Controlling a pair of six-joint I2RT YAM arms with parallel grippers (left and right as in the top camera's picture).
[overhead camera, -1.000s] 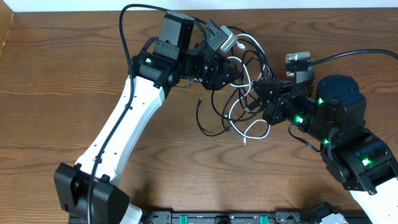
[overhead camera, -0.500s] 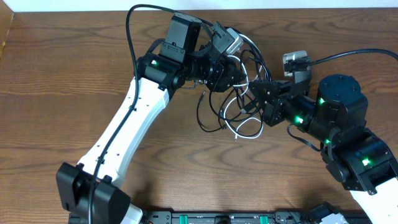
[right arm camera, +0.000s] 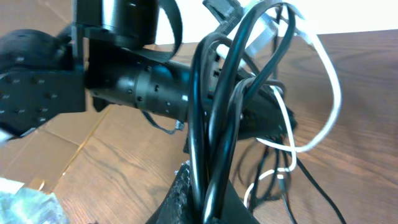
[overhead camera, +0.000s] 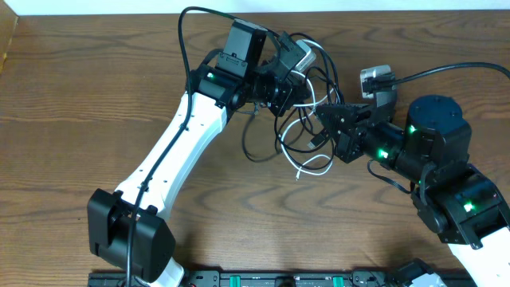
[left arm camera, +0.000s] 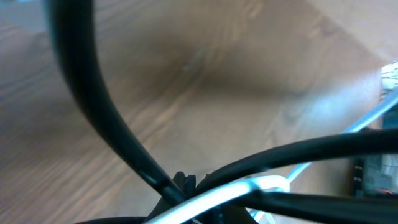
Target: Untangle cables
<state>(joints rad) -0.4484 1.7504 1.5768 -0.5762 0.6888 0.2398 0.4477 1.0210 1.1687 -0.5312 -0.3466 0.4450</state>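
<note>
Plainly the untangling is only under way. At the left, one black loop (overhead camera: 253,153) of the cables (overhead camera: 296,131) hangs above the worktop (overhead camera: 80,119), clear of the knot's centre. The left hand (overhead camera: 304,94) is closed in the upper part of the tangle. Its wrist view shows black and white cords crossing right against the lens, but its fingertips only just show behind them, so I cannot tell whether it pinches a cord. Below the middle, the white cable (overhead camera: 317,167) hangs in a curl above the worktop, threaded through the black ones. To the right, the right hand (overhead camera: 327,119) is clamped on several black strands (right arm camera: 208,124) rising from between its fingers. No cord lies apart by itself, so I judge nearly all the separating is left.
</note>
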